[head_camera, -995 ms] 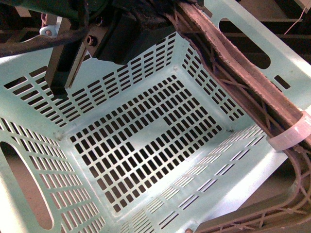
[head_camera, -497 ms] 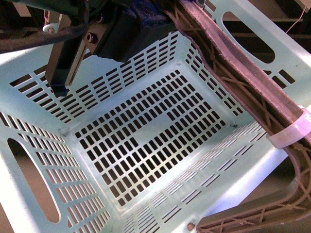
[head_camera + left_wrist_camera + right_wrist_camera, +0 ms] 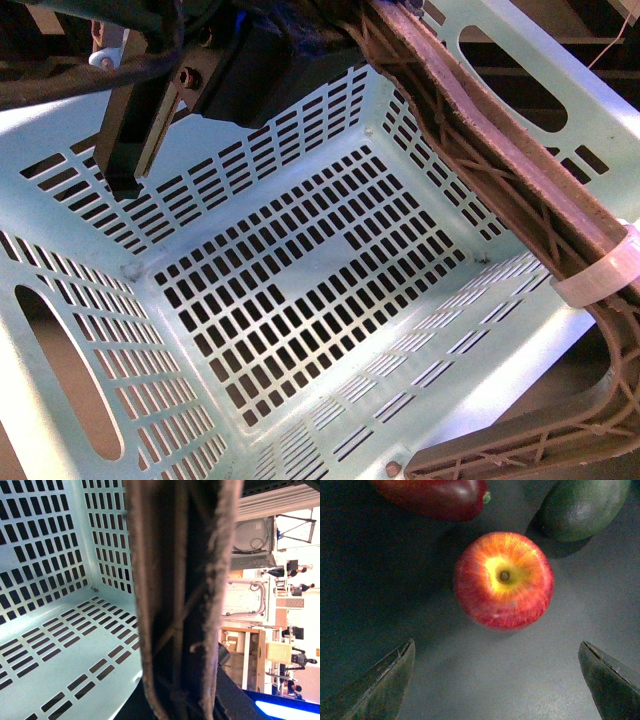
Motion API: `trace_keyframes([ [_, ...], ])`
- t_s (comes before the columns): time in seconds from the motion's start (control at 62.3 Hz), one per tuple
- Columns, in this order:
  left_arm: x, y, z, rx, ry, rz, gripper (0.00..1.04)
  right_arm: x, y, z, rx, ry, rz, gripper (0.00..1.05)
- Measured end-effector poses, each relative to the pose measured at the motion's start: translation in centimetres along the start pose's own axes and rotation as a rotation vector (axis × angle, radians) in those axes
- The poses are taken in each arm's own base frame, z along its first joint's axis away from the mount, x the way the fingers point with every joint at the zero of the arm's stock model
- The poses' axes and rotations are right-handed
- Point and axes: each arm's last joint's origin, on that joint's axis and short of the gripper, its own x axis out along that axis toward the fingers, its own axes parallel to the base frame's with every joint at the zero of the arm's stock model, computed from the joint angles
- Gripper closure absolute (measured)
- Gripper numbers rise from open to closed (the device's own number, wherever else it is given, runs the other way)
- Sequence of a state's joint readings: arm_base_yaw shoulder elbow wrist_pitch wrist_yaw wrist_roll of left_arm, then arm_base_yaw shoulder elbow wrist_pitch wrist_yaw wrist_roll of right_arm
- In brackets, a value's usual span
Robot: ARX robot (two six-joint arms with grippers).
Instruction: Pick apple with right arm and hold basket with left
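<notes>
The pale aqua basket (image 3: 300,270) fills the front view, tilted, with nothing on its slotted floor. Its brown ribbed handle (image 3: 480,150) runs down the right side with a white tie (image 3: 600,275). My left gripper (image 3: 125,165) is a dark boxy shape at the basket's far left wall. In the left wrist view that gripper (image 3: 182,707) is shut on the basket's handle (image 3: 180,590). The red apple (image 3: 504,580), stem dimple facing the camera, lies on a dark grey surface. My right gripper (image 3: 496,646) is open just short of it, fingers wide on either side.
A dark red elongated fruit (image 3: 435,497) and a dark green fruit (image 3: 585,507) lie just beyond the apple, close to it. Behind the basket handle the left wrist view shows a room with white machines (image 3: 252,545) and wooden furniture (image 3: 250,650).
The basket has shifted a little in the front view: its far wall and right hand hole sit higher than one second ago. My left gripper keeps its hold.
</notes>
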State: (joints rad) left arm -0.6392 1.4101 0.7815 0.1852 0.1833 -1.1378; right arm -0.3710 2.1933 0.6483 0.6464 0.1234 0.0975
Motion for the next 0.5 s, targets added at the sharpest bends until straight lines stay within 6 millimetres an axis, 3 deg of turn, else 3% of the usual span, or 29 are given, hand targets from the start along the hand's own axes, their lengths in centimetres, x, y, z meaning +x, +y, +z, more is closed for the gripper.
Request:
trace_keyframes([
  [0.497, 0.0, 0.0, 0.0, 0.000, 0.000, 0.000, 0.97, 5.1, -0.5, 1.7, 0.065, 0.027, -0.047, 0.09],
])
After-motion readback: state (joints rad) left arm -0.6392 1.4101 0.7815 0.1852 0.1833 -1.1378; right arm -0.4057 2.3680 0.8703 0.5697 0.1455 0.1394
